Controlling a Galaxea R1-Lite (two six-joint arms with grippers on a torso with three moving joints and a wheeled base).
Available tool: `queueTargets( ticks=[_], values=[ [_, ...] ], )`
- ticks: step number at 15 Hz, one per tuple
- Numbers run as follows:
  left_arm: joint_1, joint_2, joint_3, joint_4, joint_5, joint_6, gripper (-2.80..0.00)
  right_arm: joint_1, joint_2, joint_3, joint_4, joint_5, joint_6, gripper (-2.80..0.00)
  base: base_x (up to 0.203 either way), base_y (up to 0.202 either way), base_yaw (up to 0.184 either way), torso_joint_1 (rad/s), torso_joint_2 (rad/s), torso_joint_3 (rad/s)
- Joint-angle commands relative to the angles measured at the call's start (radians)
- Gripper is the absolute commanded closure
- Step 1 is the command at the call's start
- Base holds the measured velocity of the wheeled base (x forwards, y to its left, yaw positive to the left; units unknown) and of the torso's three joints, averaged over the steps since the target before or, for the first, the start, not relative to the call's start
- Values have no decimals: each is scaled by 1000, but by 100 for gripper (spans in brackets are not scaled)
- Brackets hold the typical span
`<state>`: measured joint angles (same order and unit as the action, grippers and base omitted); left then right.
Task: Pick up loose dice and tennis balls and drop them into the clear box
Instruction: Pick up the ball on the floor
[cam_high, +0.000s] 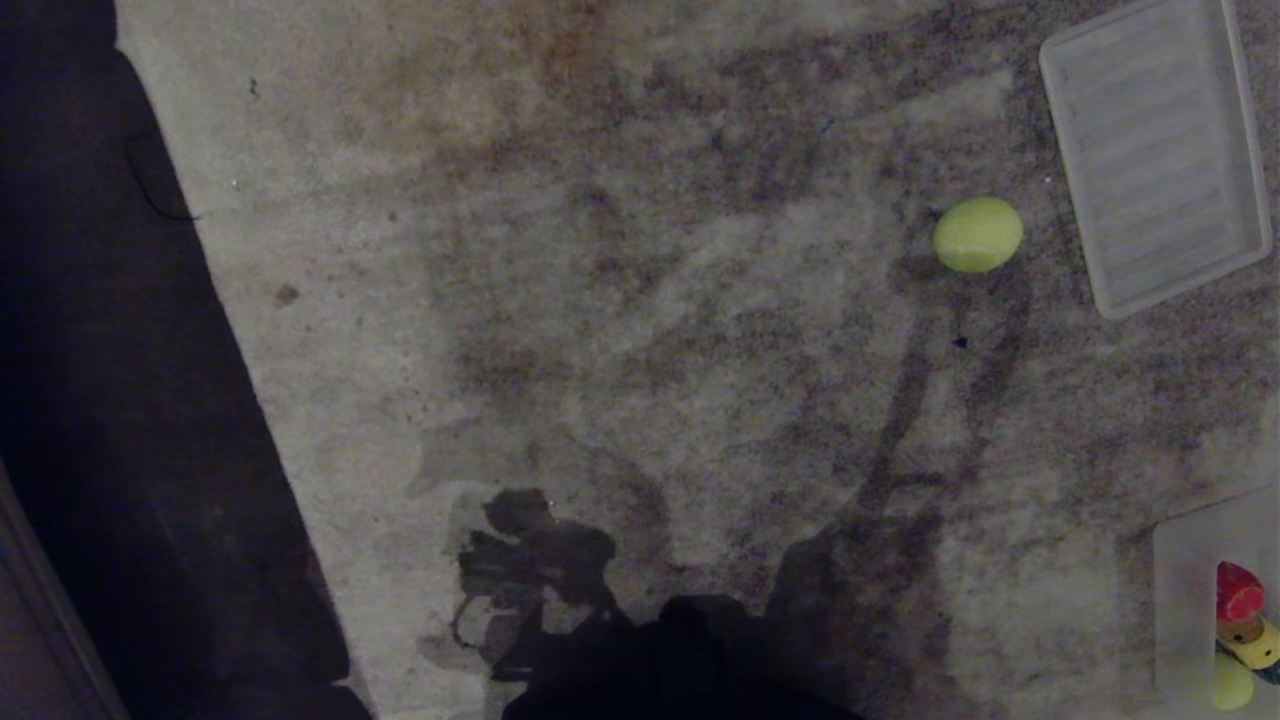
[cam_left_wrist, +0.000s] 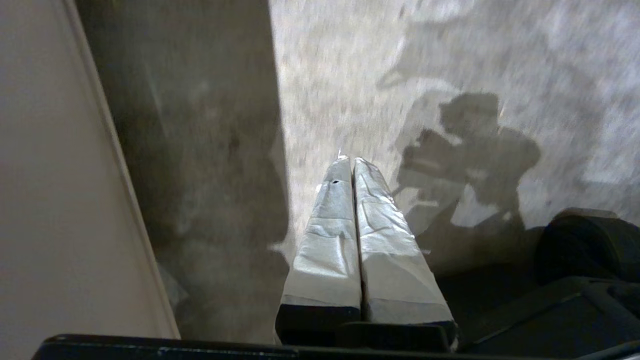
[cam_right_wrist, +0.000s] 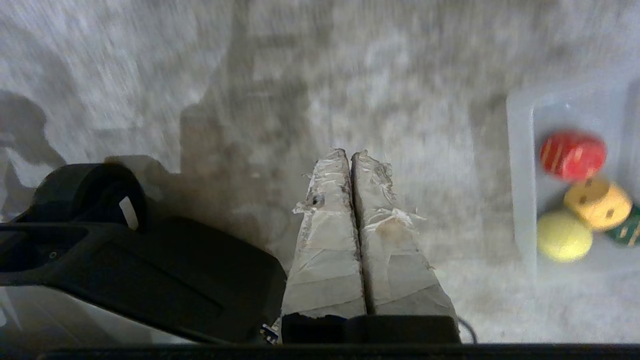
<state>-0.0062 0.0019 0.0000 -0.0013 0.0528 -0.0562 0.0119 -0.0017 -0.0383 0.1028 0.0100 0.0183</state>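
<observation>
One loose tennis ball (cam_high: 978, 234) lay on the carpet (cam_high: 640, 300) just beside the ribbed lid (cam_high: 1155, 150). My left gripper (cam_left_wrist: 348, 161) and right gripper (cam_right_wrist: 350, 152) hung clenched and empty. Near the right gripper, the clear box (cam_right_wrist: 520, 175) held a red die (cam_right_wrist: 572, 155), a yellow die (cam_right_wrist: 597, 202) and a second ball (cam_right_wrist: 564, 236).

floor (cam_high: 640, 300): mottled grey with dark smudges, brownish stain
loose tennis ball (cam_high: 977, 234): plain yellow-green
lid panel (cam_high: 1155, 150): translucent white, ribbed stripes
clear box (cam_right_wrist: 520, 200): pale translucent
red die (cam_right_wrist: 572, 155): red, light markings
yellow die (cam_right_wrist: 597, 202): yellow, dark dots
green die (cam_right_wrist: 627, 230): dark green, pale marks
boxed tennis ball (cam_right_wrist: 564, 236): yellow-green
</observation>
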Motion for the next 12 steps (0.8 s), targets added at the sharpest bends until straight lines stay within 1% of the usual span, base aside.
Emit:
queueTargets(
  ticks=[1,3,5,12],
  values=[
    [0,0,2,1,1,-1,0,0,2,0,1,0,0,0,185,0,1,7,7,4],
    [0,0,2,1,-1,2,0,0,2,0,2,-1,-1,0,180,0,0,3,4,4],
    [0,0,2,1,1,-2,0,0,2,0,0,-1,-1,0,119,0,0,2,1,5],
    [0,0,2,1,1,-1,0,0,2,0,0,1,-3,0,0,0,0,0,0,0]
  ],
)
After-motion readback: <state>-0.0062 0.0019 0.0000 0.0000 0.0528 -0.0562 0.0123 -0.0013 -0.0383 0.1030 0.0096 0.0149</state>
